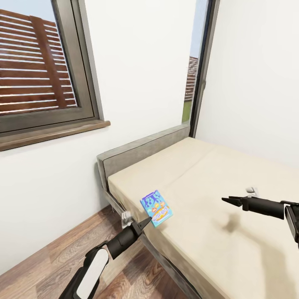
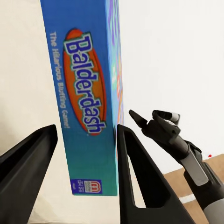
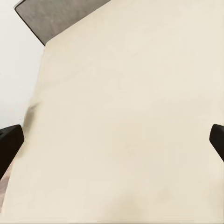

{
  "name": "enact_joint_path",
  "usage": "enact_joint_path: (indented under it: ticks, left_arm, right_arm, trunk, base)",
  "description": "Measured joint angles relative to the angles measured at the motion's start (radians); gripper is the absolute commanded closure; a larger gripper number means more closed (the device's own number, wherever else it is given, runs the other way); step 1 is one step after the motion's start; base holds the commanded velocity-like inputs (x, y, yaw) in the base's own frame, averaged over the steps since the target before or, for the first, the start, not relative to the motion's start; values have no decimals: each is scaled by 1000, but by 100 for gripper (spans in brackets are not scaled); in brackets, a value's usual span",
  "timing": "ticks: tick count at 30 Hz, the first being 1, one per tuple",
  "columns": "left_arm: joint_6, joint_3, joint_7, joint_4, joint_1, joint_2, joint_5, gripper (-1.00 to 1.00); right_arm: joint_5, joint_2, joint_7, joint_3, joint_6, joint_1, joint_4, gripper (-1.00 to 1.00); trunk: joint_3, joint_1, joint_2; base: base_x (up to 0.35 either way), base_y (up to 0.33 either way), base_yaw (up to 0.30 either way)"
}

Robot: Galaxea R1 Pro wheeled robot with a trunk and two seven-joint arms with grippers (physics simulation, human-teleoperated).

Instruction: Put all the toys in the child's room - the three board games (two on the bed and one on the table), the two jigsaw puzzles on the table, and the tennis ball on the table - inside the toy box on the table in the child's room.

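A teal-blue Balderdash board game (image 1: pixel 156 207) is lying face up at the near edge of the bed (image 1: pixel 232 216), its long axis running away toward the grey headboard (image 1: pixel 141 151). The left gripper (image 1: pixel 146 221) is grasping its lower end, fingers (image 2: pixel 135 177) on either side. The right gripper (image 1: pixel 227 200) is hovering over the cream mattress, fingers spread apart. White walls, a window (image 1: pixel 37 70) and wood-plank floor (image 1: pixel 45 261) are surrounding the bed.
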Motion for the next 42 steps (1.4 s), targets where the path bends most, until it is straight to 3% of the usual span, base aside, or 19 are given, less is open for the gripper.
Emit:
enact_joint_path:
  ticks: [11,42]
  left_arm:
    - [0,65,1,-41,60,62,-1,100]
    - [1,65,1,-42,60,62,1,100]
  right_arm:
    - [-1,53,-2,-1,57,6,-62,-100]
    - [-1,53,-2,-1,57,6,-68,-100]
  trunk:
    - [0,0,0]
    - [0,0,0]
  base:
    - [0,0,0]
    - [0,0,0]
